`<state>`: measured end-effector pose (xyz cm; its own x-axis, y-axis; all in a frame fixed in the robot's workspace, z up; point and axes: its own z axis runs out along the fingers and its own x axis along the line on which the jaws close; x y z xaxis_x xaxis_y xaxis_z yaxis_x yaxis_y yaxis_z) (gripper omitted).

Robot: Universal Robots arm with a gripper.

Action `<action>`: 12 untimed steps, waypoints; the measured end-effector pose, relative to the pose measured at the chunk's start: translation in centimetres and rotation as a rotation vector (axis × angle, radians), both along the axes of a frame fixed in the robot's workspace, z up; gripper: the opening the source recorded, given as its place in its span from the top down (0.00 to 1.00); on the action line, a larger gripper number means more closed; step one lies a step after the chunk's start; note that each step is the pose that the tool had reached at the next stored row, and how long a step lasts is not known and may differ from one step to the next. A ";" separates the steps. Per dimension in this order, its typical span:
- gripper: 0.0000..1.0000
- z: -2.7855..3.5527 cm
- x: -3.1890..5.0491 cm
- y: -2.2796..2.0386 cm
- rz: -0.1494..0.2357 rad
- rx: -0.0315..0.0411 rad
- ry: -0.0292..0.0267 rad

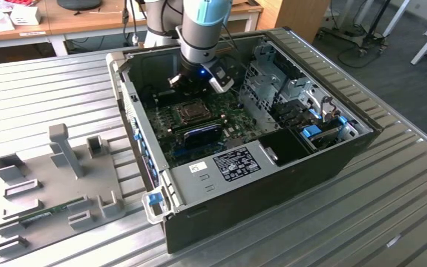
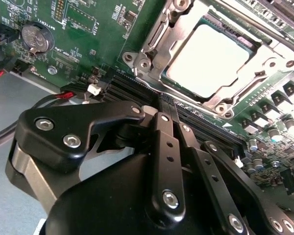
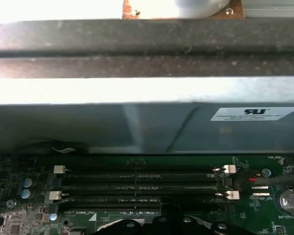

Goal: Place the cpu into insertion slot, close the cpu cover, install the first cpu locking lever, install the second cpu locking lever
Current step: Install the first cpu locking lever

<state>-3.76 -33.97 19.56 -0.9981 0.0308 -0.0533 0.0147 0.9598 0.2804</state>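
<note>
The cpu (image 2: pixel 208 58), a square chip with a dull grey top, lies in the insertion slot (image 1: pixel 193 111) on the green motherboard (image 2: pixel 88 29). The silvery cpu cover (image 2: pixel 154 39) lies flat around it, framing the chip. A thin metal rod (image 2: pixel 264 24) runs along the socket's far edge. My gripper (image 2: pixel 162 105) is shut, its black fingers pressed together with nothing seen between them. The tips are low over the dark memory slots (image 3: pixel 137 183), right beside the socket's near edge. In the exterior view the gripper (image 1: pixel 191 92) hangs inside the open computer case, just behind the socket.
The case walls (image 1: pixel 221 194) and a metal drive cage (image 1: pixel 288 94) hem in the board. A coin battery (image 2: pixel 36 38) and red-black wires (image 2: pixel 63 95) lie near the gripper. On the exterior view's left a grey fixture plate (image 1: pixel 58 178) rests on the slatted table.
</note>
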 end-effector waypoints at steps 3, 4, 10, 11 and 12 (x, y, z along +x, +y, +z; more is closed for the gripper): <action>0.90 0.00 0.09 0.01 0.000 0.0015 -0.0001; 0.90 0.00 0.09 0.00 0.000 0.0037 0.0000; 0.90 0.00 0.10 -0.04 0.000 0.0114 0.0000; 0.90 0.00 0.10 -0.05 0.000 0.0114 0.0000; 0.90 0.00 0.10 -0.09 0.000 0.0114 0.0000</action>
<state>-3.65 -34.05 19.56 -0.9981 0.0314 -0.0530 0.0146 0.9565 0.2913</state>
